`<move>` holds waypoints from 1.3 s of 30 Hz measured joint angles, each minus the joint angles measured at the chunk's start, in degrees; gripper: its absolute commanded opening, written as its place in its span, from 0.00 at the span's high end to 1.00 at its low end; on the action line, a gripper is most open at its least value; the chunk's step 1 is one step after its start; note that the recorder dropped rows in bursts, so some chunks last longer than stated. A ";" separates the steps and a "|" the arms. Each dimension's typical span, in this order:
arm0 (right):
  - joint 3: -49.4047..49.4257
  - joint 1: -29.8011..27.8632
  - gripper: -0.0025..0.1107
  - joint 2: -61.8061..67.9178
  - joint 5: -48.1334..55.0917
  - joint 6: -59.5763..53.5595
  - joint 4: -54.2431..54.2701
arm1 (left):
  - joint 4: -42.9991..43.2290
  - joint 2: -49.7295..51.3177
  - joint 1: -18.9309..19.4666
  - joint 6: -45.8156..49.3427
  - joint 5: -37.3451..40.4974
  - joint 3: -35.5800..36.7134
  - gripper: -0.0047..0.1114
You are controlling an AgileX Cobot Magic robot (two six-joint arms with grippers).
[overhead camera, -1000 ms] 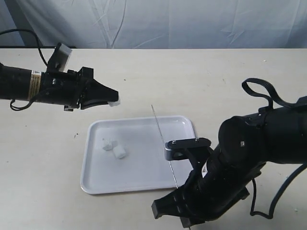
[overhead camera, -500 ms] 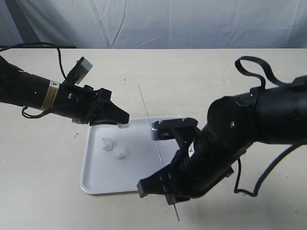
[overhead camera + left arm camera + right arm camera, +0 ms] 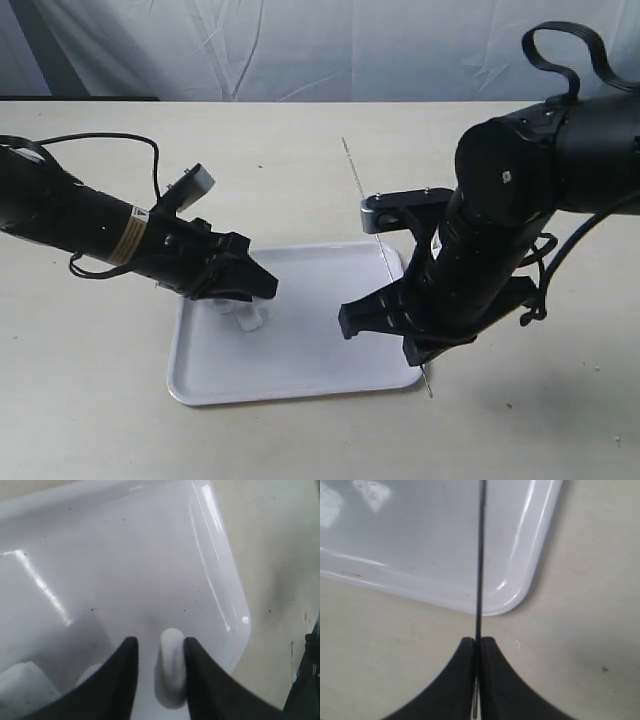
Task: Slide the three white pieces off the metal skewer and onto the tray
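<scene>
Looks like you're on the last drop: your left claw (image 3: 161,645) sits low over the tray (image 3: 300,360), jaws partway open, with a white piece (image 3: 171,672) between them, still clinging to the right-hand finger above the tray. Your right claw (image 3: 477,642) is clamped on the metal skewer (image 3: 362,185). Next you'd let the piece drop, then lift clear without nudging anything. Only the left wrist view shows the gap beside the piece, and only the exterior view shows the skewer's bare upper end.

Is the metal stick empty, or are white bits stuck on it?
Empty where visible: the skewer is a bare thin rod; the right arm hides its middle.
</scene>
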 measured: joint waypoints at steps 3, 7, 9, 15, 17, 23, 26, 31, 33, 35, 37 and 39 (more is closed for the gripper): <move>-0.11 -0.24 0.98 1.83 0.27 -1.25 0.99 | 0.00 0.80 -0.10 0.23 0.00 0.00 0.62; -0.23 -0.34 0.98 5.64 -0.39 -4.15 4.80 | 0.00 0.79 -0.78 0.48 0.00 0.00 0.62; -0.23 -0.34 0.98 6.92 -0.96 -5.15 6.35 | 0.00 0.79 -0.93 0.73 -0.12 0.00 0.61; -0.23 -0.34 0.98 9.55 -1.45 -6.95 8.07 | 0.00 0.79 -1.04 1.71 1.22 0.00 0.61; -0.23 -0.34 0.98 10.11 -1.68 -7.38 8.32 | 0.00 0.79 -1.04 1.60 1.68 0.00 0.59; -0.97 -0.38 0.98 10.37 -2.81 -8.68 9.66 | -0.11 0.79 -1.04 1.48 -0.68 0.00 0.42; -3.83 -0.38 0.98 10.37 -2.79 -9.56 10.68 | -0.11 0.82 -1.04 1.25 -3.39 0.00 0.42; -7.25 -0.38 0.98 11.19 -2.15 -9.95 11.98 | -0.11 0.82 -1.04 0.58 -6.02 0.00 0.42; -7.73 -0.38 0.98 11.80 -0.71 -10.36 12.25 | -0.11 0.82 -1.04 0.18 -5.96 0.00 0.43; -7.95 -0.38 0.98 12.04 2.12 -11.01 12.61 | 0.00 0.82 -1.04 -0.06 -5.48 -0.11 0.43; -7.95 -0.38 0.98 12.14 4.44 -11.22 12.61 | -1.17 0.91 -0.03 -0.32 -5.74 -1.24 0.43; -7.95 0.79 0.98 12.14 5.21 -11.49 12.61 | -3.49 0.91 1.54 -0.60 -5.43 -2.08 0.43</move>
